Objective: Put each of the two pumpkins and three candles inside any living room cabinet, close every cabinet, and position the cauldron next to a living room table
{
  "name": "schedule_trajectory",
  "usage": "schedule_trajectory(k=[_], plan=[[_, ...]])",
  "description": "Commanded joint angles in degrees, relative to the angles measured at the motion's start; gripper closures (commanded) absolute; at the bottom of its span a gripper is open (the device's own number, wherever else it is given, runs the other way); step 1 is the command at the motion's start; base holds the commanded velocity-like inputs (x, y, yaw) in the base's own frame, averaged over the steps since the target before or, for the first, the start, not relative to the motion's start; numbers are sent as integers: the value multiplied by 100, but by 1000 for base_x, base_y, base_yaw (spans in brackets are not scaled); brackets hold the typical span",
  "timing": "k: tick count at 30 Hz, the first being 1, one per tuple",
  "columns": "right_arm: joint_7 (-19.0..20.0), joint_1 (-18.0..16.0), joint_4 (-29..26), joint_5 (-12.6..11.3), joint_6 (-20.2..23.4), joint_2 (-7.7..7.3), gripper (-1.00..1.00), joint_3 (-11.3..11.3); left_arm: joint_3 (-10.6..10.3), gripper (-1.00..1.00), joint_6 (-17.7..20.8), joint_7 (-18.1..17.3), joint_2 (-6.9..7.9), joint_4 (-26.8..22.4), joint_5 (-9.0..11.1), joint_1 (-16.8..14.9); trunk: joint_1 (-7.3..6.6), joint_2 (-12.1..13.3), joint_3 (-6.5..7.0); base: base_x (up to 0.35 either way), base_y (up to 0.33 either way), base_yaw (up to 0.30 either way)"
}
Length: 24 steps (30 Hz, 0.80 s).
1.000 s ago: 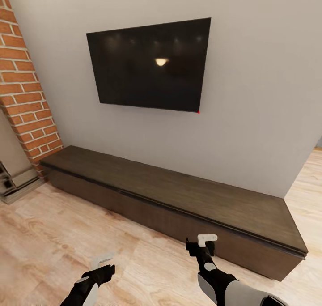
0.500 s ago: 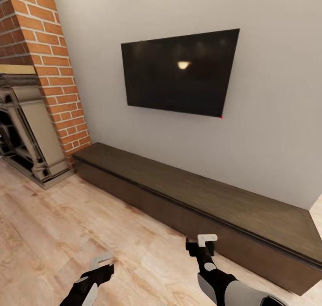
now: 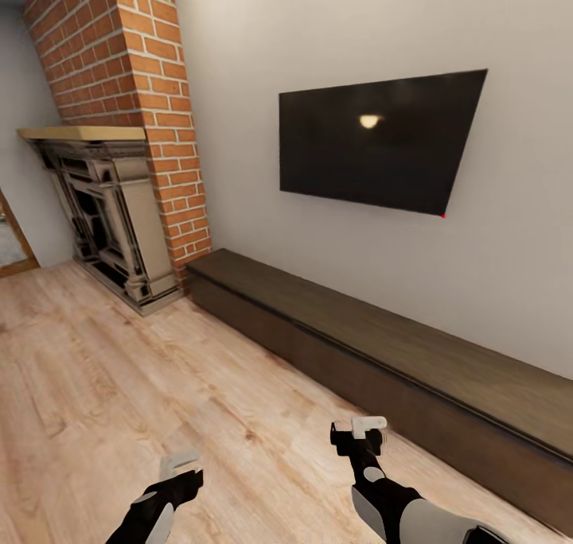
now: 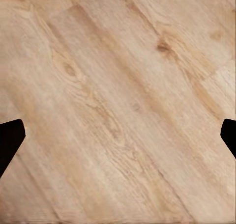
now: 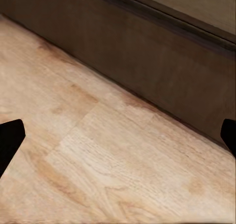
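The robot stands on the pale wooden plank floor [image 3: 103, 369] with both arms low and forward, a carrying posture for driving, I think, because nothing is within reach to grasp. The left gripper [image 3: 181, 464] hangs over bare planks; its two dark fingertips [image 4: 10, 140] sit at opposite edges of the wrist view, so the jaws are wide apart and hold nothing. The right gripper [image 3: 360, 433] is the same, jaws apart and empty, and just ahead of them runs the long low dark-brown wooden cabinet [image 3: 382, 353], all closed, under the black wall screen [image 3: 374, 150]. Far beyond the left jaws stands the stone-coloured fireplace [image 3: 103, 210] against the red brick chimney [image 3: 135, 59].
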Motion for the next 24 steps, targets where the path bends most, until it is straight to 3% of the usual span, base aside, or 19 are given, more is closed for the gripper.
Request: schedule_trajectory(k=[1,14,24], plan=[[-28,-4,3,-38,-15,0,-100,49,-6,-100,23,33,0,-8,54,-2,-26,39,17,-270,185,271],[-28,-4,1,-38,-15,0,-100,49,-6,-100,22,33,0,-9,54,-2,-312,560,302,-208,161,271],[-28,-4,4,-41,-15,0,-100,49,-10,-100,22,41,0,-9,52,-2,-531,961,521,-107,89,271]])
